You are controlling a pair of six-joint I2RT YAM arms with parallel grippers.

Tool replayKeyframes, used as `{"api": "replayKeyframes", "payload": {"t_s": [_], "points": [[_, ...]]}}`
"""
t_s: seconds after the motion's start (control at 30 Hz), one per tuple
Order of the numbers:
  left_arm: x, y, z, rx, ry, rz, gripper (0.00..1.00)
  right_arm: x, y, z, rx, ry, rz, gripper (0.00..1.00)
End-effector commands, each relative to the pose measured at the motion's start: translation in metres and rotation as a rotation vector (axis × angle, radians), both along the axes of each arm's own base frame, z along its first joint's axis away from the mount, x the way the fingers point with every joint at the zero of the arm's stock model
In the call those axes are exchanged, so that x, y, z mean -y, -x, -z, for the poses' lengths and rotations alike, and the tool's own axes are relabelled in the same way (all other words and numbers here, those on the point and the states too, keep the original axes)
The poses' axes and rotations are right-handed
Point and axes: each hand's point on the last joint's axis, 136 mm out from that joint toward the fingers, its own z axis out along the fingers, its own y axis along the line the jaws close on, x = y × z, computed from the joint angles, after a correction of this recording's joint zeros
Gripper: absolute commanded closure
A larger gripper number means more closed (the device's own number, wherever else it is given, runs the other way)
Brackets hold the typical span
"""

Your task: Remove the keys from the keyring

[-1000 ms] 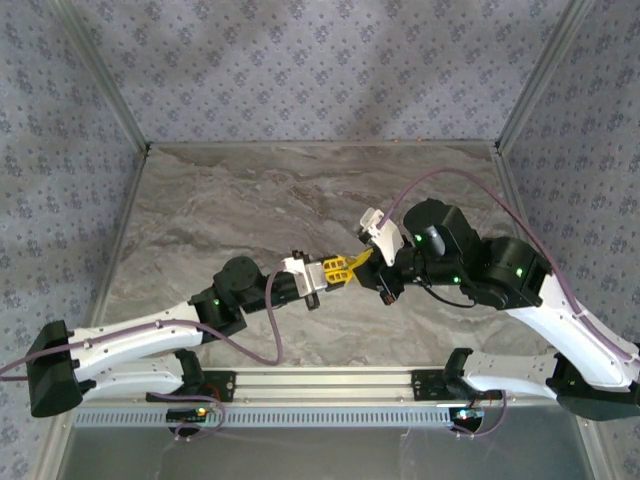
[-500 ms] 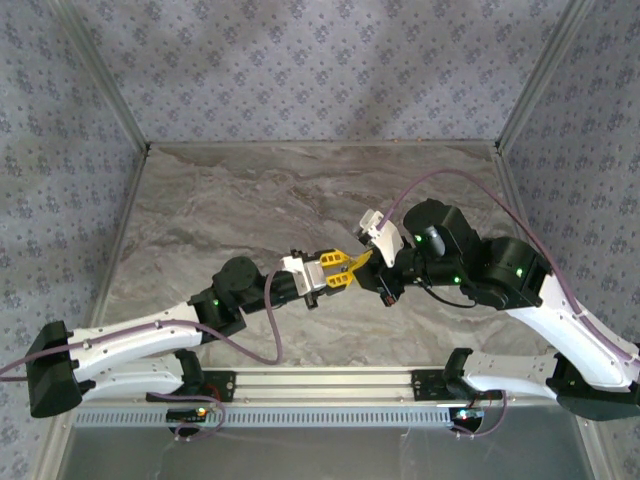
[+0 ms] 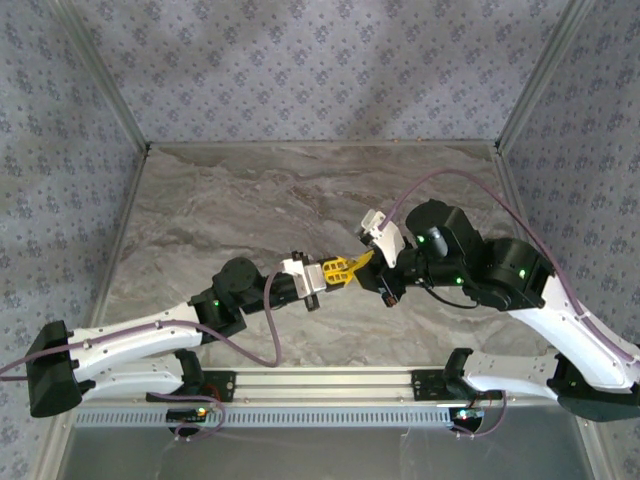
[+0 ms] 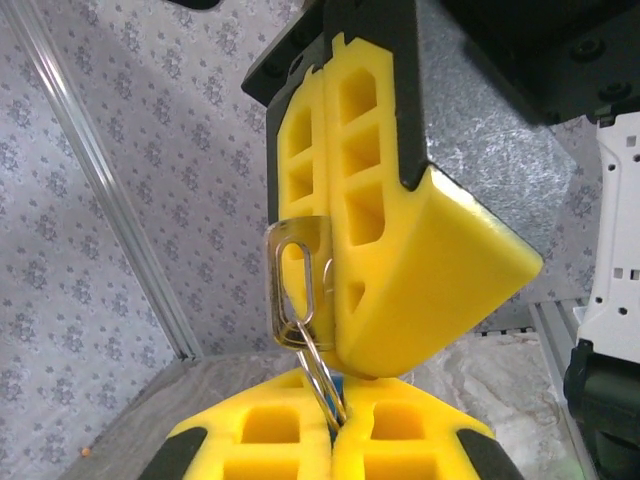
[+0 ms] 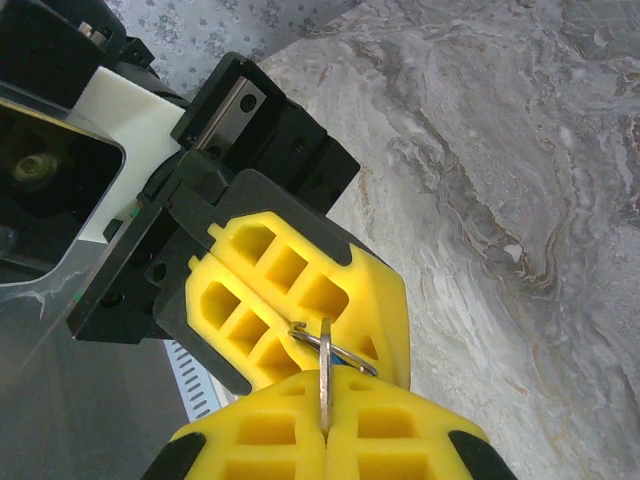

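gleaming thin coiled steel keyring [image 4: 318, 372]

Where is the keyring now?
In the left wrist view the keyring hangs from the metal key pinched by the right gripper and runs down into the shut left gripper, both meeting over the table.

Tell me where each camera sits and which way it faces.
Top external: above and behind the bases, looking down on the table; both arms, left gripper meeting right gripper.
Left wrist: looks along its own pads at the right gripper.
Right wrist: looks along its own pads at the left gripper.
Both wrist views share the keyring and key.
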Motion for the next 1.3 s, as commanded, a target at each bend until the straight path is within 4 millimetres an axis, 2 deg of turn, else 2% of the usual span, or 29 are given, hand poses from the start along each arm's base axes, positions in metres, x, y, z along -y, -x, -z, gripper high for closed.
{"api": "replayKeyframes", "payload": {"t_s": [0.0,0.3,0.53,0.73,0.97,1.13,1.27], "points": [[-0.012,0.003,-0.025,0.026,0.096,-0.009,1.0,0.011,0.002,0.002,0.038,0.025,0.003,1.0],[-0.029,-0.005,-0.029,-0.059,0.143,-0.015,1.0,0.014,-0.001,0.008,0.268,0.05,-0.024,1.0],[-0.038,-0.009,-0.033,-0.116,0.172,-0.011,1.0,0.021,0.009,0.002,0.407,-0.013,-0.059,1.0],[-0.032,-0.009,-0.031,-0.145,0.133,0.013,1.0,0.017,0.021,0.004,0.474,-0.017,-0.125,1.0],[-0.03,-0.014,-0.032,-0.204,0.107,0.007,1.0,0.013,0.024,0.013,0.571,0.078,-0.154,1.0],[-0.031,-0.017,-0.032,-0.253,0.097,0.004,1.0,0.007,0.026,0.024,0.675,0.216,-0.18,1.0],[-0.032,-0.017,-0.034,-0.281,0.094,0.009,1.0,0.002,0.027,0.024,0.742,0.267,-0.189,1.0]]}}
